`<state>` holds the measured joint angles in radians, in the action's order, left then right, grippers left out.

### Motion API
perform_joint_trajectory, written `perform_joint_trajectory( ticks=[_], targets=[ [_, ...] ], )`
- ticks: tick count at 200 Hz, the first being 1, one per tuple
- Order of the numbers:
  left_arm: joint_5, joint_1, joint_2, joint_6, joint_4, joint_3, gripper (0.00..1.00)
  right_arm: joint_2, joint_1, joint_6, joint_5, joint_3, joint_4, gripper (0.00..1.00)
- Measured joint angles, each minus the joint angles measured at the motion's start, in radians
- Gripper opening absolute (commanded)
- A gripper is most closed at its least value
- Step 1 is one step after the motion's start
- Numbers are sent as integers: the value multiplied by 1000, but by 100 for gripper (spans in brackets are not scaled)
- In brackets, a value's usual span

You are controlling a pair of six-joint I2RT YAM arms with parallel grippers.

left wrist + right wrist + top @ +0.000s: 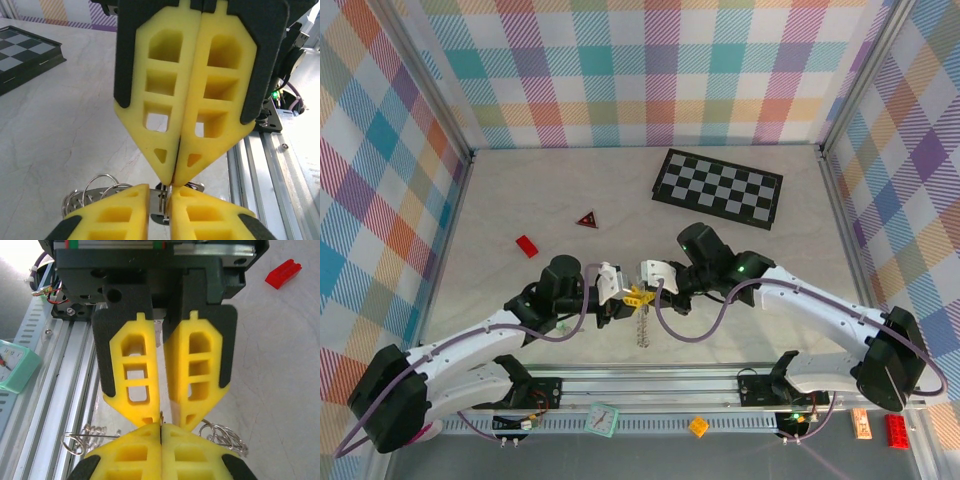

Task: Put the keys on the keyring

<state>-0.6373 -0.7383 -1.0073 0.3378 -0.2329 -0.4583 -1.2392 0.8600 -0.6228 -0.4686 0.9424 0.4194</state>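
Held the right gripper (pixel 161 434) pressed fully together, tip to tip with the left gripper (pixel 160 200), narrowly parted around a metal sliver, grip impossible to tell. Found the keyring (pixel 642 332) at 6 o'clock from the fingertips, keys indistinct; spotted the chessboard (pixel 718 190) at 1 o'clock.

My left end effector (pixel 628 297) and right end effector (pixel 646 293) meet tip to tip near the desk's (pixel 520 190) front edge, with silvery keys (pixel 642 332) just below them. Behind lie a checkerboard (pixel 718 187), a red triangle (pixel 586 220) and a red block (pixel 527 246).
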Motion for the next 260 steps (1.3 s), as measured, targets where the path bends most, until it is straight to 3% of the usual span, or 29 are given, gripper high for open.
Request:
perform_joint_trajectory(
  ticks=[35,54,65,79,100,143,234,260],
  targets=[
    [-22,-1,-18,14,29,-8,1,-4,0,0,-7,0,2,0],
    [-25,-1,-18,22,38,-10,0,-6,1,1,-11,0,2,0],
    [-25,-1,-18,23,40,-10,0,-6,1,5,-10,0,2,17],
    [-23,-1,-18,23,41,-10,0,-3,-1,22,-10,-1,-11,29],
    [-10,-1,-16,23,39,-8,0,41,-18,67,-6,-35,-69,35],
    [10,-1,-2,6,-13,29,0,148,-50,210,16,-139,-146,35],
    [22,-1,0,-8,-57,39,0,110,-50,335,5,-191,-177,28],
    [26,-1,3,-8,-58,39,0,102,-50,346,-3,-191,-191,21]
  ],
)
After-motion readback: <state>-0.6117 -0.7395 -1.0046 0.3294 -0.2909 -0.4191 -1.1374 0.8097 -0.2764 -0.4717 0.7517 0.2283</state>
